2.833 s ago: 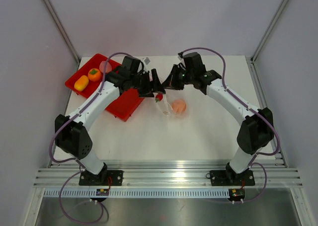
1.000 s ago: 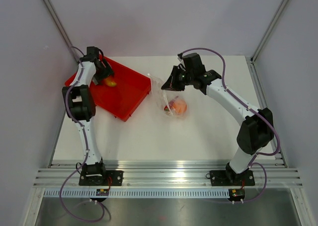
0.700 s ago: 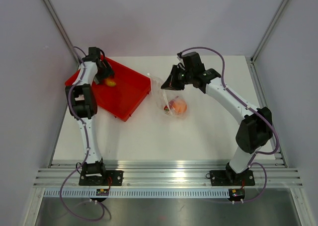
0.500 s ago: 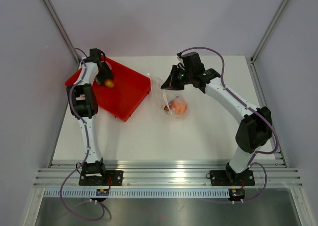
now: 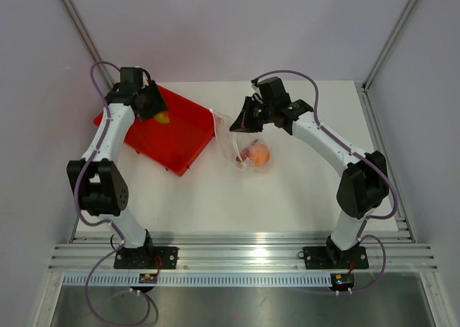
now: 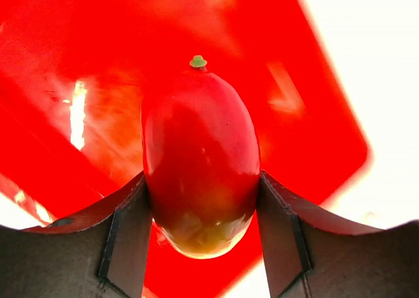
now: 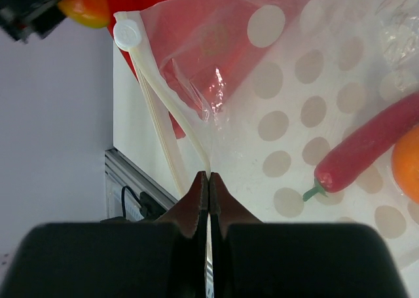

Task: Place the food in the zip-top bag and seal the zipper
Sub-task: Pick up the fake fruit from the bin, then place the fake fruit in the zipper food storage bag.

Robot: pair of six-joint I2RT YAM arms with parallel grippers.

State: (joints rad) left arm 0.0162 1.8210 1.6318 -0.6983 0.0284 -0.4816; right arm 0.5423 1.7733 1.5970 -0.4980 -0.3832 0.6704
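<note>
Red-orange plastic is noted between the fingers of the left gripper [image 6: 201, 180]. A red-orange oval piece [image 6: 200, 147] with a small green stem tip is clamped at its sides, and each finger [image 6: 124, 232] is pressed flat against it. The jaws are set partly apart, to the fruit's width. In the overhead view this gripper is found over the far left part of the red tray [image 5: 183, 140]. The piece is clear of the tray floor.

The right gripper [image 7: 208, 177] is recorded fully closed, fingertips together. It is pinched on the mouth edge of the zip-top bag [image 7: 308, 101], where the zipper [image 7: 163, 92] runs down into the fingertips. The bag is laid on the white table [image 5: 215, 197] just right of the tray, with its mouth raised at the right gripper. Inside it an orange ball [image 5: 259, 154] and a long red piece [image 7: 366, 147] are seen.
</note>
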